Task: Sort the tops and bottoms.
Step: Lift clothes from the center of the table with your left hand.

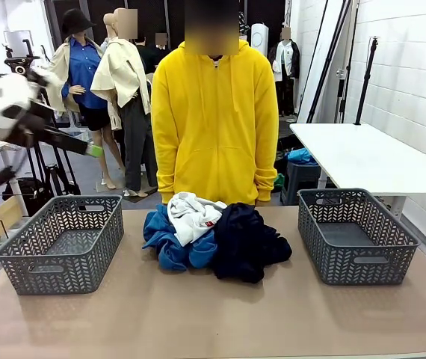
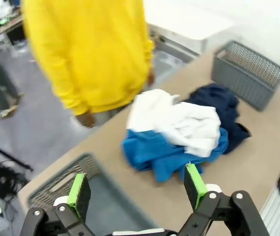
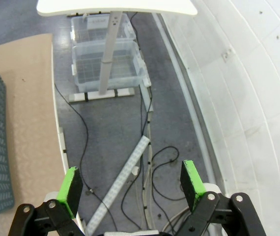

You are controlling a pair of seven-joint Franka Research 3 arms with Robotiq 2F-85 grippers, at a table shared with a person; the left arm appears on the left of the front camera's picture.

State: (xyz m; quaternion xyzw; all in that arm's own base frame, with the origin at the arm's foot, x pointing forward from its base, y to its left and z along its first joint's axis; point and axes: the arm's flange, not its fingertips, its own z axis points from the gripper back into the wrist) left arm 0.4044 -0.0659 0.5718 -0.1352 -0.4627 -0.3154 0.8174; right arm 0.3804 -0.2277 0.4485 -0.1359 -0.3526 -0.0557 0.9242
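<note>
The tan table [image 1: 198, 321] bears two grey lattice baskets and a heap of clothes. One basket [image 2: 108, 201] sits right under the left gripper [image 2: 136, 189]. Just beyond that gripper's fingertips the blue top [image 2: 150, 150] lies on the tabletop with the white top [image 2: 184, 123] resting on it. The navy bottoms [image 2: 218, 101] touch them on the farther side. The second basket [image 2: 250, 73] stands farther still. In the right wrist view that second basket and the table's end lie to the left of the right gripper [image 3: 132, 184].

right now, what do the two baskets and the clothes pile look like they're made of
The left basket and right basket: probably moulded plastic, matt grey; stiff openwork chevron walls. The white top, blue top, dark bottoms: soft cloth, matt; they slump in rumpled folds. Fibre unclear.
</note>
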